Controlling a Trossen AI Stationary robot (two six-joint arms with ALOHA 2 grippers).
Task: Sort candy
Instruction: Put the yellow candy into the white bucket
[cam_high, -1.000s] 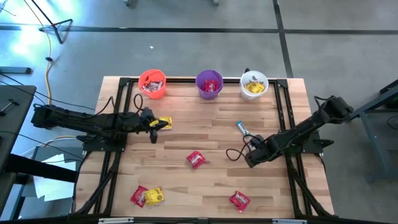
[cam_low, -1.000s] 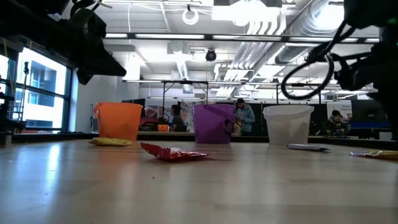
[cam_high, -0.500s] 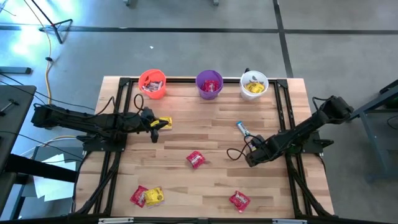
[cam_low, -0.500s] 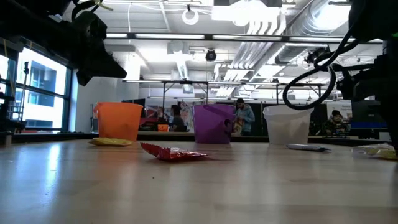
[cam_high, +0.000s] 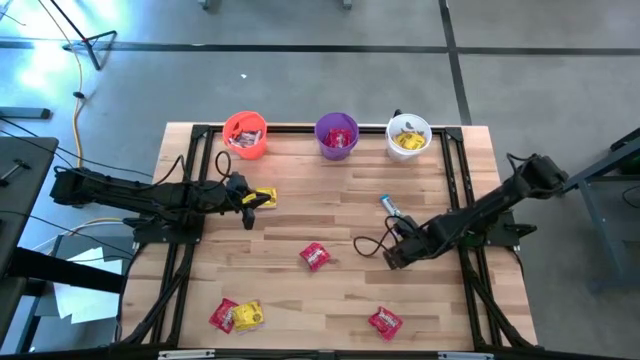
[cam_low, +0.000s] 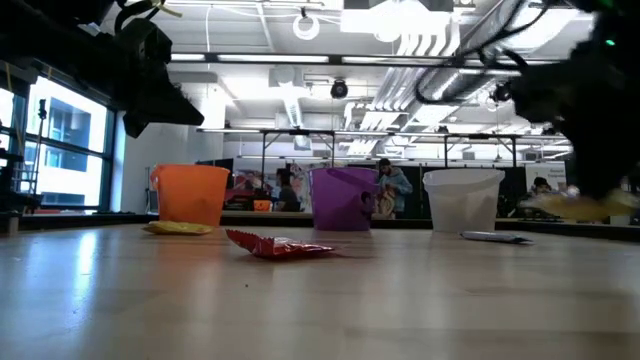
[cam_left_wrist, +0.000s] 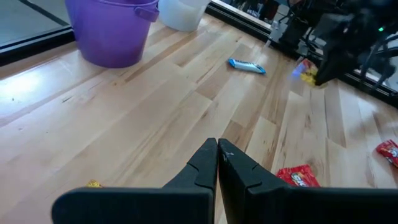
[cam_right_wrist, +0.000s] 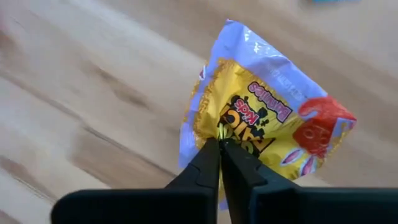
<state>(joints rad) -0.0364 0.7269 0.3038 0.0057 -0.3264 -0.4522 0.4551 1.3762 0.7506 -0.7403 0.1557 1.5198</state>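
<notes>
Surface: pale wood plank table (cam_high: 330, 290), dark frame rails along its sides; open hall with ceiling lights behind in low view.
Right fingers: right gripper (cam_right_wrist: 219, 144) clenched on yellow packet (cam_right_wrist: 261, 124), pinching its middle; packet off the boards, crinkled, hanging loose past the tips.
Right arm place: right-centre of table, right gripper (cam_high: 392, 257) near the blue-and-white bar (cam_high: 389, 206).
Left fingers: left gripper (cam_left_wrist: 217, 149) clamped tight, nothing between the tips.
Left arm place: waiting at left side, tips just beside a loose yellow packet (cam_high: 264, 197).
Loose candy: red packet (cam_high: 314, 256) mid-table; red and yellow pair (cam_high: 236, 315) at front left, touching; red packet (cam_high: 385, 321) at front right.
Cups: orange cup (cam_high: 245, 134), purple cup (cam_high: 337, 135), white cup (cam_high: 408, 135) in a row at far edge, each already holding sweets; white one shows yellow.
Handling: light, thin, soft foil; likely slippery and prone to swing or slide out of a centre pinch.
Grip advice: crimped end seam or a thick fold probably safest; flat packets need a low edge-on approach.
</notes>
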